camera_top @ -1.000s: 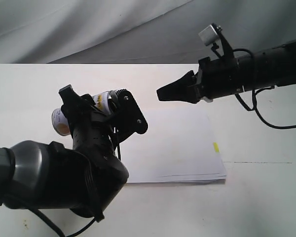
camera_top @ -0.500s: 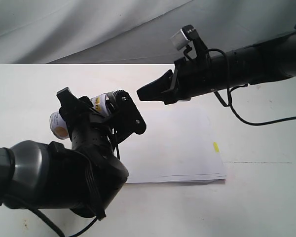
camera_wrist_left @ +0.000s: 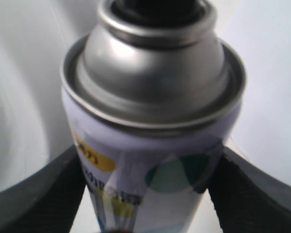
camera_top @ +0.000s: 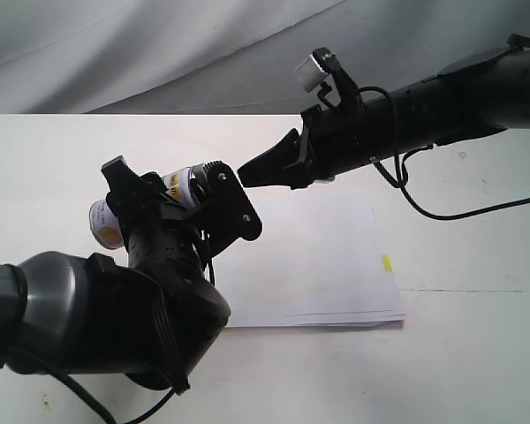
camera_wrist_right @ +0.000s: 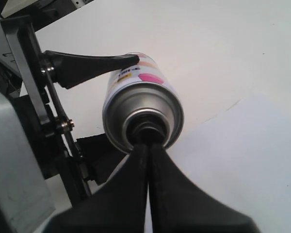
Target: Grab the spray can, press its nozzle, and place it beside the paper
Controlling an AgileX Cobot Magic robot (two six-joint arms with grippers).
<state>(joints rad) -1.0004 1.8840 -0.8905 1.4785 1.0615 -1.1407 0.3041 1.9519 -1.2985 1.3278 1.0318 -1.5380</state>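
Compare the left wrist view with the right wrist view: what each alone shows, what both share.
Left wrist only: the teal dot on the small silver-white metal spray can. Right wrist only: the right gripper, jaws shut, tip at the can's top; the edge of the flat white paper stack. Both: the can's domed silver shoulder and the left gripper clamped on its sides.

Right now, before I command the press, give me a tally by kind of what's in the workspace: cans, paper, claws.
spray can: 1
paper stack: 1
claws: 2 (left claw, right claw)
Total: 4
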